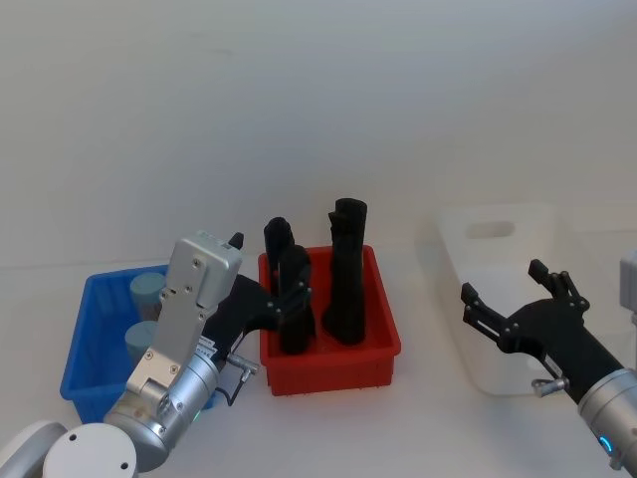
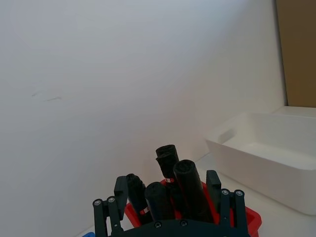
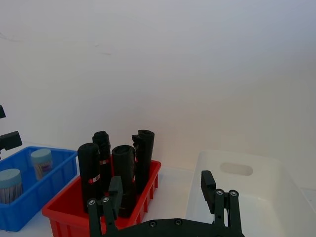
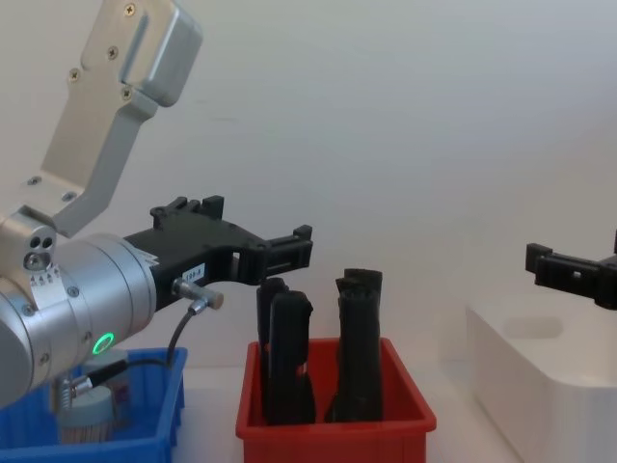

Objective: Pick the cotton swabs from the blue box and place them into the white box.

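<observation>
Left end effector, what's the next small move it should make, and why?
Probably shift the left end effector toward the robot's left until it is above the blue box, then lower it. It is open and faces the black bars in the red bin, while two swab jars stand upright in the blue box, ungrasped.

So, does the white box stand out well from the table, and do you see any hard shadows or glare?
Head view: the white box almost melts into the pale table; only soft grey shading marks its walls. Right wrist view: its handle slot reads as a faint shadow. Chest view: no glare, even light.
</observation>
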`<state>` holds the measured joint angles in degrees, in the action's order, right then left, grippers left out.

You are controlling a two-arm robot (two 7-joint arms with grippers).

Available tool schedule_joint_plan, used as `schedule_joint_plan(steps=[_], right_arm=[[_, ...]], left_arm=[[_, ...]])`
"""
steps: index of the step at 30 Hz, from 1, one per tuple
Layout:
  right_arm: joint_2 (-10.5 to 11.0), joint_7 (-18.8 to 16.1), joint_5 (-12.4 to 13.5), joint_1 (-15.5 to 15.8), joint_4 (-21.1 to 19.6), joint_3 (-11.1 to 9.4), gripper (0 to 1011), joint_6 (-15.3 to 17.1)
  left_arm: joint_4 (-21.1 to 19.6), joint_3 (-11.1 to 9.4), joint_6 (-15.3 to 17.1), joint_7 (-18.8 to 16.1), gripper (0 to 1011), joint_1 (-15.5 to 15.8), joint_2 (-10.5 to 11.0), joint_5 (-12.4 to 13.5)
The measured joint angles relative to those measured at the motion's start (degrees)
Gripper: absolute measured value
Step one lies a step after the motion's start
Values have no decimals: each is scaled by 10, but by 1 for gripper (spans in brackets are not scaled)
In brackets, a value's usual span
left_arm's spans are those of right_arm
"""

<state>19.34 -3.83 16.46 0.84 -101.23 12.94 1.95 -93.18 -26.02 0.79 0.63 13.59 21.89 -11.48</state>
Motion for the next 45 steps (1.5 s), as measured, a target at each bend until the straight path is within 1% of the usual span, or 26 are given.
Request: schedule_joint_plan(steps=[45], right_arm=[[0,0,0,0,0,0,1001,0]], left_arm=[[1,1,0,1,1004,1,0,0]])
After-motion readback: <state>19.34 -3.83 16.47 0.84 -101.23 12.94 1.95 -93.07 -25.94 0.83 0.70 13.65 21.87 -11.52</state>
